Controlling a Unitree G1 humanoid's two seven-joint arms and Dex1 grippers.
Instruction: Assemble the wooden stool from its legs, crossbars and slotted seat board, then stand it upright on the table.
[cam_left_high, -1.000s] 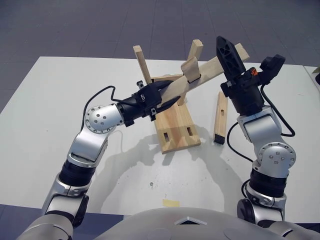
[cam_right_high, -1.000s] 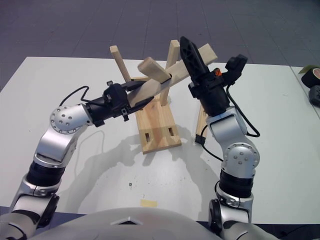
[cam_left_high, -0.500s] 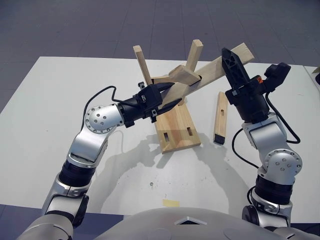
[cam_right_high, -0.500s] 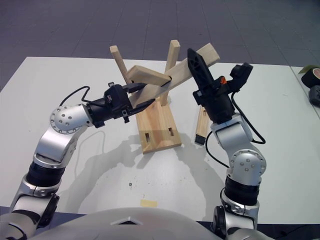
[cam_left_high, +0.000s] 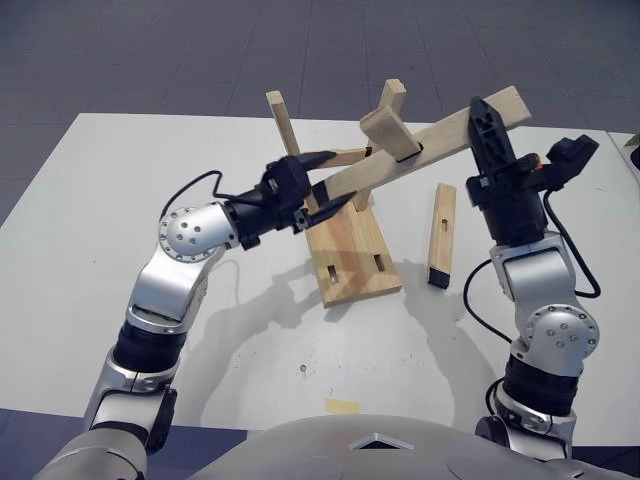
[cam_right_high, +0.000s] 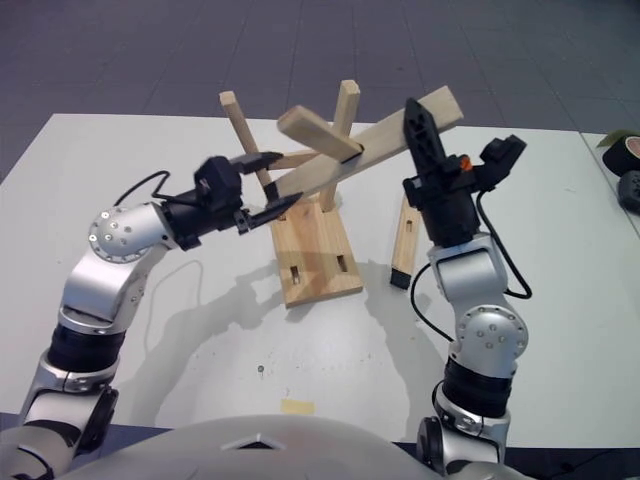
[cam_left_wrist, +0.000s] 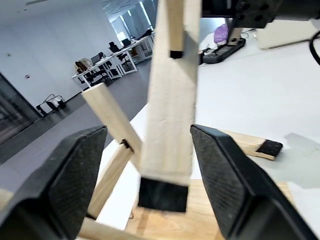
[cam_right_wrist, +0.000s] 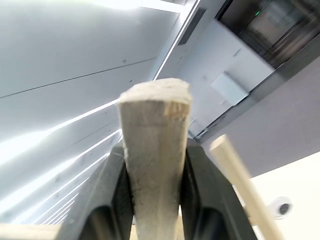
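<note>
wooden stool half built, 1 leg held in the air between 2 grippers

pale wood parts sit near the middle of a white table (cam_left_high: 100, 200). the slotted seat board (cam_left_high: 352, 262) lies flat on the table, with 2 open slots showing at its near end. at its far end 2 upright legs (cam_left_high: 282, 122) rise from it, leaning slightly apart, with a thin crossbar (cam_right_high: 300, 158) running between them.

a third leg (cam_left_high: 420, 158) hangs tilted above the board, low on the left and high on the right. it passes just in front of the upright legs. a short crossbar (cam_left_high: 388, 133) is fixed to its middle and sticks up and away from it. its lower end carries a black foot (cam_left_wrist: 162, 195), which hovers high over the far part of the seat board.

the right gripper (cam_left_high: 484, 115) points upward and is clamped on the high end of the tilted leg. in the right wrist view its dark fingers (cam_right_wrist: 197, 195) press against both sides of the wood.

the left gripper (cam_left_high: 335, 180) reaches in from the left at the leg's low end. its 2 fingers (cam_left_wrist: 75, 180) are spread wide, 1 on each side of the leg, with a gap on both sides and no contact.

a fourth leg (cam_left_high: 440, 232) lies loose on the table just right of the seat board, between it and the right arm, black foot toward the robot.
</note>
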